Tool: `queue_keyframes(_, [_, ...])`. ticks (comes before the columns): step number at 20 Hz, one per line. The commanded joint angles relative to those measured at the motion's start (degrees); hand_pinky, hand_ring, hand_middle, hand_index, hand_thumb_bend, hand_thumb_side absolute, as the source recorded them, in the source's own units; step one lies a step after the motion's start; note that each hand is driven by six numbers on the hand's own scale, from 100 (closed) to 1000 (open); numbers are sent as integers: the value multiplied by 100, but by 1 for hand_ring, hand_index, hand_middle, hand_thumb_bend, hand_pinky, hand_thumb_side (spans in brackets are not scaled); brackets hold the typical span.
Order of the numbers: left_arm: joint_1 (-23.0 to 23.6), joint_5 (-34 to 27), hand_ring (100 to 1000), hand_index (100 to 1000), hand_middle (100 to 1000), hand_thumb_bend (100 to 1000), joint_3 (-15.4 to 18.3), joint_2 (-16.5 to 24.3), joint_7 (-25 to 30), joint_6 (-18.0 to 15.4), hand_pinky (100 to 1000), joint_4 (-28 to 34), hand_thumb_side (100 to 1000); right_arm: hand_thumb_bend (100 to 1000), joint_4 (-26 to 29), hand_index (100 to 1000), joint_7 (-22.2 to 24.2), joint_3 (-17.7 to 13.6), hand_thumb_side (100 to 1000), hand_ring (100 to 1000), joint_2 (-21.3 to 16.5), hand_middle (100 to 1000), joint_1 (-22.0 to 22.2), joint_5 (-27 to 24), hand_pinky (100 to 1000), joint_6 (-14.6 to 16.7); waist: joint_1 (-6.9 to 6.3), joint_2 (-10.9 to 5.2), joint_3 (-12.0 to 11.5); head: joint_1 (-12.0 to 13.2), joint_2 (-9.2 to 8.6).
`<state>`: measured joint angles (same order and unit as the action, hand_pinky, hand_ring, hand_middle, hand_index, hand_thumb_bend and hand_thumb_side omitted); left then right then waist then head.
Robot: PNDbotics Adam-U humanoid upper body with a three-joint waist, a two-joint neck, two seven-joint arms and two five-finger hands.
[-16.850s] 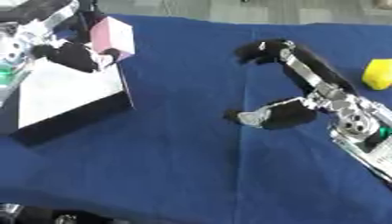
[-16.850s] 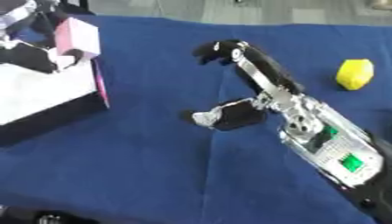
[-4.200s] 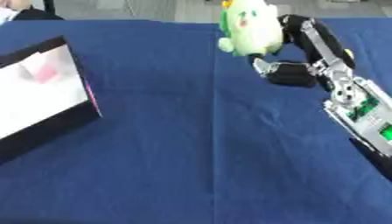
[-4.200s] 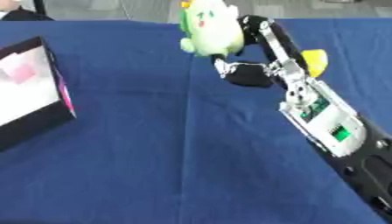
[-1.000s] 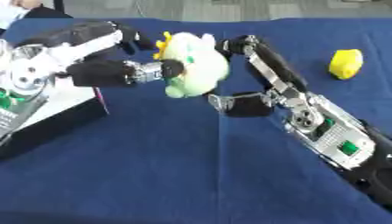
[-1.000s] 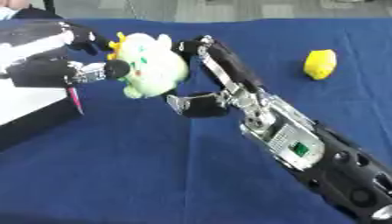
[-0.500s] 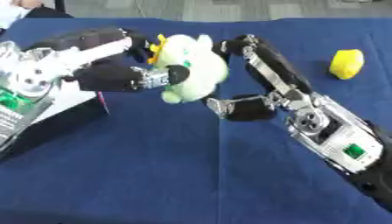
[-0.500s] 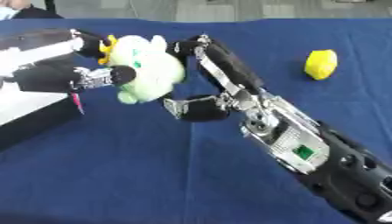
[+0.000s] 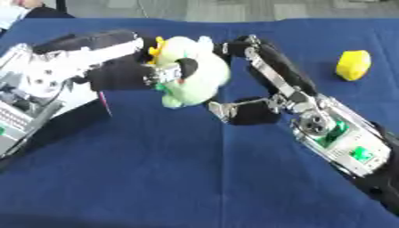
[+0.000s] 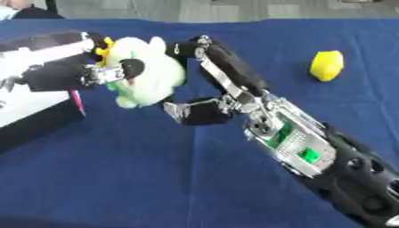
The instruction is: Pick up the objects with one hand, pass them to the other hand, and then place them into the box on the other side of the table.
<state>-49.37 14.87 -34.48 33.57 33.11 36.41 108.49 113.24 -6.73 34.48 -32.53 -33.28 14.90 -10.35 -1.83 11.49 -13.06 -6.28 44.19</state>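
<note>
The green plush toy [image 9: 191, 76] was held high by the right hand [image 9: 257, 82] alone a few seconds ago. Now it has been brought toward 9 o'clock, over the middle of the blue table [image 9: 179, 173]. The left hand [image 9: 128, 67] has been brought in from 9 o'clock and is now wrapped round the toy. The toy has been tipped a little since half a second ago.

plush toy [image 9: 193, 75] between both hands, mid-table | box [image 9: 31, 111] left | lemon [image 9: 352, 65] far right
</note>
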Motion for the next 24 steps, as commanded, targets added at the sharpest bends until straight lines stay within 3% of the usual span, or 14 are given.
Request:
queue_keyframes(1, [-102,-240,793,823,747,295,-5,9,151,326,903,-32,1000,229,134,454,22,-19,100,647,-66,344,-109,17,805,10,-51,-87,4,6,-7])
queue_keyframes(8, [-92,-477,763,765,708,106,-90,-59,70,390,888,-181,907,230,135,454,22,-14,100,647,-68,345,-119,9,805,33,-52,-82,25,20,-7])
queue_keyframes(10, [-87,-557,746,724,686,100,-100,-79,25,416,883,-210,833,229,135,455,23,-15,100,647,-73,345,-117,7,805,22,-52,-84,29,22,-7])
queue_keyframes(19, [-67,-1049,688,580,602,100,-118,-133,-117,548,862,-254,322,257,133,472,72,-24,100,657,-100,364,-103,34,806,-117,-50,-88,40,5,-7])
queue_keyframes(24, [-66,-1188,629,456,529,100,-111,-135,-362,608,829,-231,293,340,126,528,107,-30,100,677,-102,414,-94,85,800,-277,-49,-87,46,-19,-7])
